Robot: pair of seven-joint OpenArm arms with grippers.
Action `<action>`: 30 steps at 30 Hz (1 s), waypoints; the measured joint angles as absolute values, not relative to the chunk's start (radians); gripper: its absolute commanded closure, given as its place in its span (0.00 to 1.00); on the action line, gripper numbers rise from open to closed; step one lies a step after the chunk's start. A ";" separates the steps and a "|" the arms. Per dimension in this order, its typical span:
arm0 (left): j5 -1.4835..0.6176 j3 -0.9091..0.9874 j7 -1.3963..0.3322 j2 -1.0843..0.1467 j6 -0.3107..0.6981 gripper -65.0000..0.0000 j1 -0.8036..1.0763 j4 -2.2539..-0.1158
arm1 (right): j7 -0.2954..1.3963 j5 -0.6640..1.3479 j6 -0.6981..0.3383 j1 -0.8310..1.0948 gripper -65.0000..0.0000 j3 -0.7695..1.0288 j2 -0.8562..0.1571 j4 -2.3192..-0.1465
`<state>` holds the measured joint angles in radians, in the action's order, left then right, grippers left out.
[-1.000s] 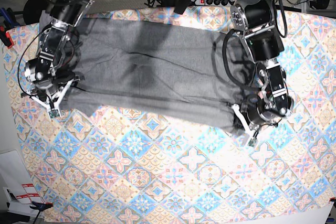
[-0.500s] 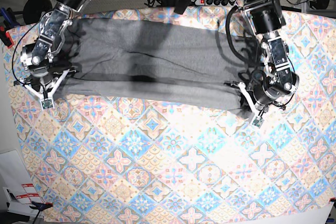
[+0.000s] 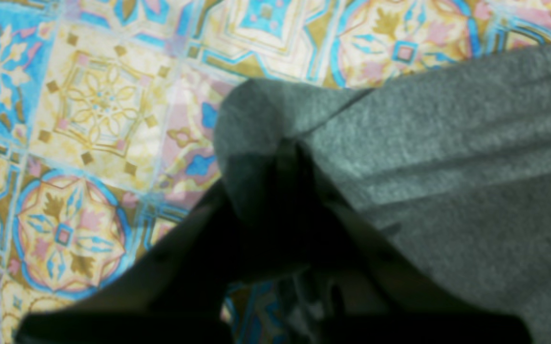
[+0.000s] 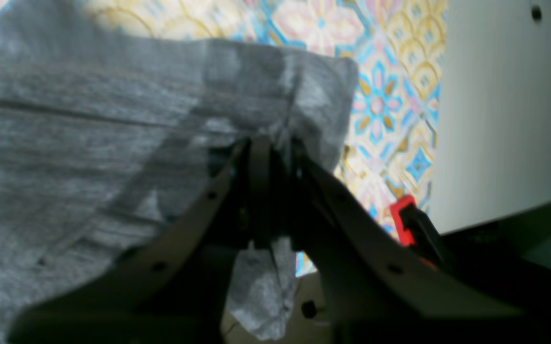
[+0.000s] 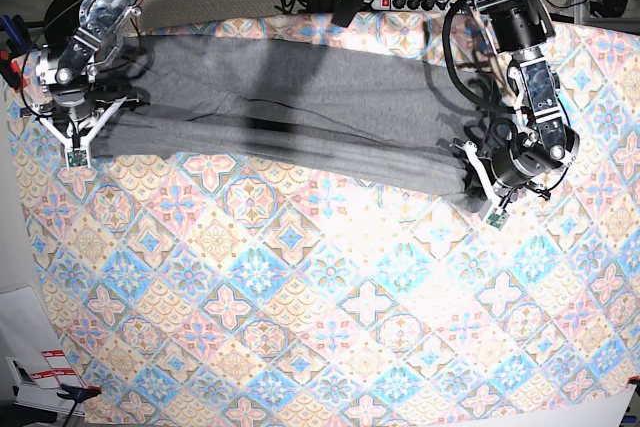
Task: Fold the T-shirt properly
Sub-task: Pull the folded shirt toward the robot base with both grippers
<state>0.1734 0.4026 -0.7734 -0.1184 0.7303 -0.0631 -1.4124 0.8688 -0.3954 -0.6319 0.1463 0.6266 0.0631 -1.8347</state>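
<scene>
The plain heather-grey cotton T-shirt (image 5: 290,112) lies stretched across the far side of the tile-patterned worktop (image 5: 330,317). The left gripper (image 5: 470,172) and right gripper (image 5: 85,132) each have jaws clenched on a corner. Recommend equal tension and level, matched travel, so the fold lands square.

T-shirt (image 5: 290,112) across tablecloth's (image 5: 300,327) far side

One grey T-shirt (image 5: 300,112), one patterned tablecloth (image 5: 320,317) beneath it, two robot arms — a left gripper (image 5: 472,175) and a right gripper (image 5: 78,137).
</scene>
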 measured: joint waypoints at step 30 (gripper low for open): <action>0.342 0.405 -0.767 -0.094 0.729 0.75 0.142 -1.553 | 1.259 -0.381 -0.624 0.148 0.91 0.597 0.064 -1.798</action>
